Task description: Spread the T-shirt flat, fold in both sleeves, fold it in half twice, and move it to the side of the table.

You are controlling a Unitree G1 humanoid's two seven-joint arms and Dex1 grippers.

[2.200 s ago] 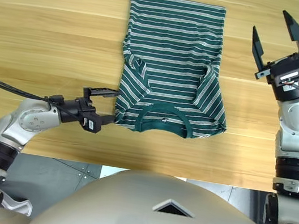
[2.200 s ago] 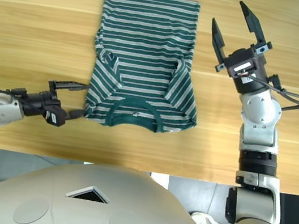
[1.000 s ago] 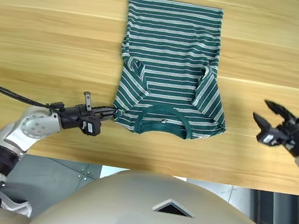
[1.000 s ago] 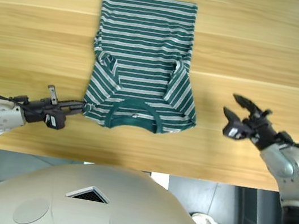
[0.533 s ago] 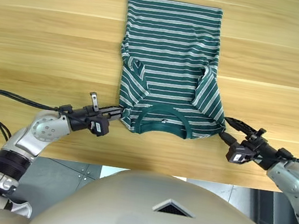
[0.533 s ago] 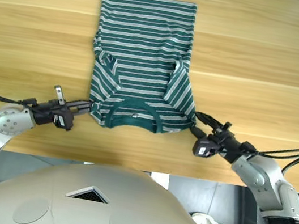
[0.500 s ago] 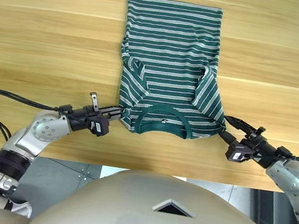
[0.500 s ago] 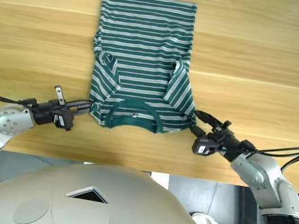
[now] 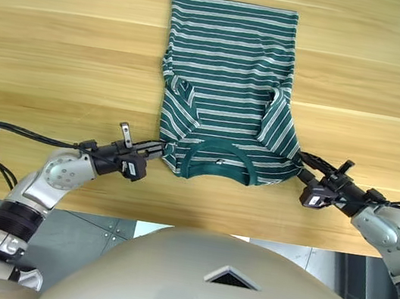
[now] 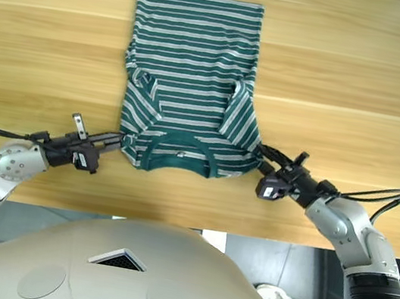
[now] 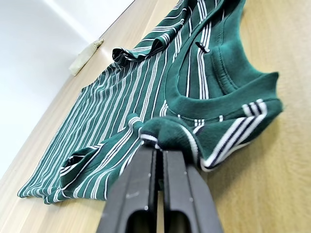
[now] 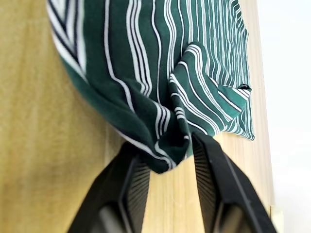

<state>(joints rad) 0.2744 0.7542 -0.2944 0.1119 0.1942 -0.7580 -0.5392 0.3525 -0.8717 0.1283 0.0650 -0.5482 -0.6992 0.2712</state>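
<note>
A green T-shirt (image 9: pixel 226 85) with white stripes lies on the wooden table (image 9: pixel 64 42), sleeves folded in over its body, collar toward me. My left gripper (image 9: pixel 156 147) lies low on the table at the shirt's near left shoulder corner. In the left wrist view this gripper (image 11: pixel 159 153) is shut, with a bunch of that corner's fabric (image 11: pixel 167 133) pinched at its tips. My right gripper (image 9: pixel 300 168) rests at the near right shoulder corner. In the right wrist view it (image 12: pixel 164 143) is open, one finger on each side of the bunched corner (image 12: pixel 163 155).
Bare wood stretches wide on both sides of the shirt and beyond its hem. The table's near edge (image 9: pixel 172 225) runs just behind both wrists. Black cables (image 9: pixel 11 129) trail from each arm over the tabletop.
My right arm came down from beside the shirt's far right to the near right corner, and its fingers now straddle that corner. My left gripper shut on the near left corner and nudged right.
</note>
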